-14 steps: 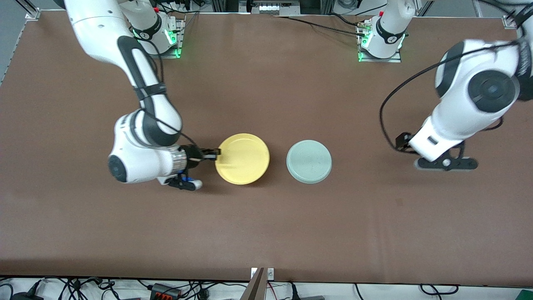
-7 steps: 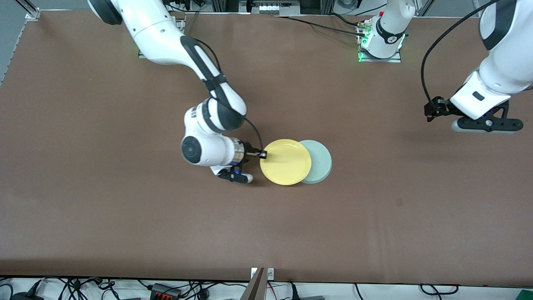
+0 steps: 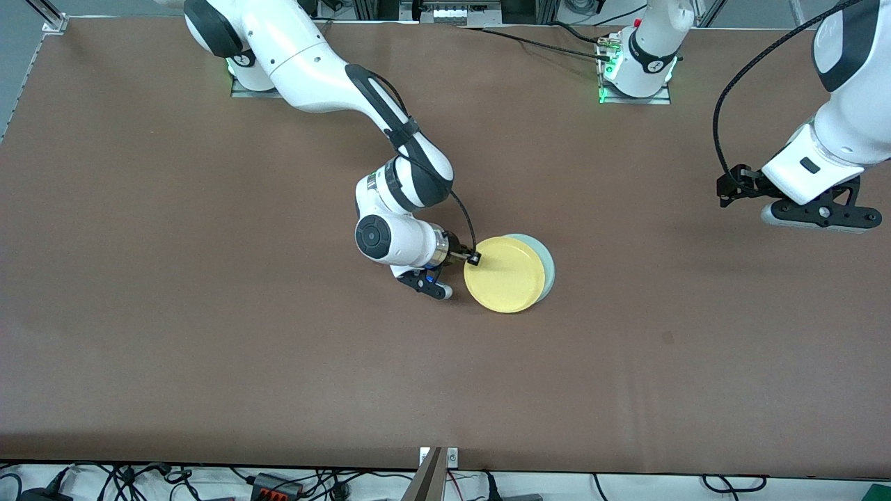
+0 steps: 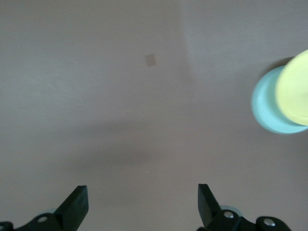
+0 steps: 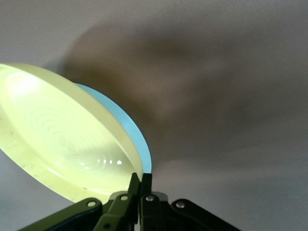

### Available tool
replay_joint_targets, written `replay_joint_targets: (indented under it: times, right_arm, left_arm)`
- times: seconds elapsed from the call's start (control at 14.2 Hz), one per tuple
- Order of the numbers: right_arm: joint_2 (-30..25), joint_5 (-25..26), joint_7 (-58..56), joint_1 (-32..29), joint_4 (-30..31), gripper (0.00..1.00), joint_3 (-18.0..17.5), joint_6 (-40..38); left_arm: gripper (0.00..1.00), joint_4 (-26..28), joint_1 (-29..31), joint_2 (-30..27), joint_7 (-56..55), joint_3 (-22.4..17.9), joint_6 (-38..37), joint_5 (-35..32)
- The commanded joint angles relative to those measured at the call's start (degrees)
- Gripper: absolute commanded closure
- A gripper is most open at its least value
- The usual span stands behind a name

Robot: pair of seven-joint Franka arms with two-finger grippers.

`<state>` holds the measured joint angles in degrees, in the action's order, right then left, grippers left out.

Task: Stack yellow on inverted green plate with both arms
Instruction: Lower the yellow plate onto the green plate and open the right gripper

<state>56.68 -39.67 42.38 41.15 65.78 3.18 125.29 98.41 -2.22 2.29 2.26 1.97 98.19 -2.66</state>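
Observation:
The yellow plate [image 3: 505,283] hangs over most of the pale green plate [image 3: 546,262], which lies upside down mid-table with only a crescent showing. My right gripper [image 3: 475,259] is shut on the yellow plate's rim at the side toward the right arm's end. The right wrist view shows the yellow plate [image 5: 62,149] tilted, pinched by my right gripper [image 5: 140,179], with the green plate [image 5: 136,139] under it. My left gripper [image 3: 818,214] hovers open and empty over bare table at the left arm's end; in its wrist view the gripper [image 4: 143,208] is spread wide, both plates [image 4: 281,98] off to one side.
Brown table mat [image 3: 278,362] all round the plates. The arms' bases [image 3: 637,76] stand along the edge farthest from the front camera. A small pale mark [image 4: 151,59] shows on the mat under the left wrist.
My right gripper carried the yellow plate from beside the green plate to over it, covering most of it. The left arm lifted away toward its end of the table, then nearly stopped.

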Motion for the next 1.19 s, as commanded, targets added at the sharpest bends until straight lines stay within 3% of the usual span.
replay_joint_targets:
  times: [0.0, 0.42, 0.84, 1.12]
  right_arm:
    - [2.6, 0.2, 4.5, 1.1, -4.3, 1.0, -0.1, 1.3]
    - [3.0, -0.2, 8.0, 1.2, -4.3, 1.0, -2.4, 4.7]
    - [3.3, -0.3, 8.6, 2.3, -4.0, 1.0, -2.5, 4.5]
    - [3.1, 0.2, 8.9, 2.3, -3.6, 1.0, -2.5, 4.1]
  left_arm:
    - [0.0, -2.4, 0.9, 1.0, -1.0, 0.1, -2.0, 4.3]
    - [0.0, -4.3, 1.1, 1.0, -1.8, 0.0, -2.1, 1.5]
    - [0.0, 6.6, 2.0, -7.2, -0.4, 0.5, 3.1, 1.3]
    - [0.0, 4.5, 3.2, -7.2, 7.5, 0.0, -0.1, 1.8]
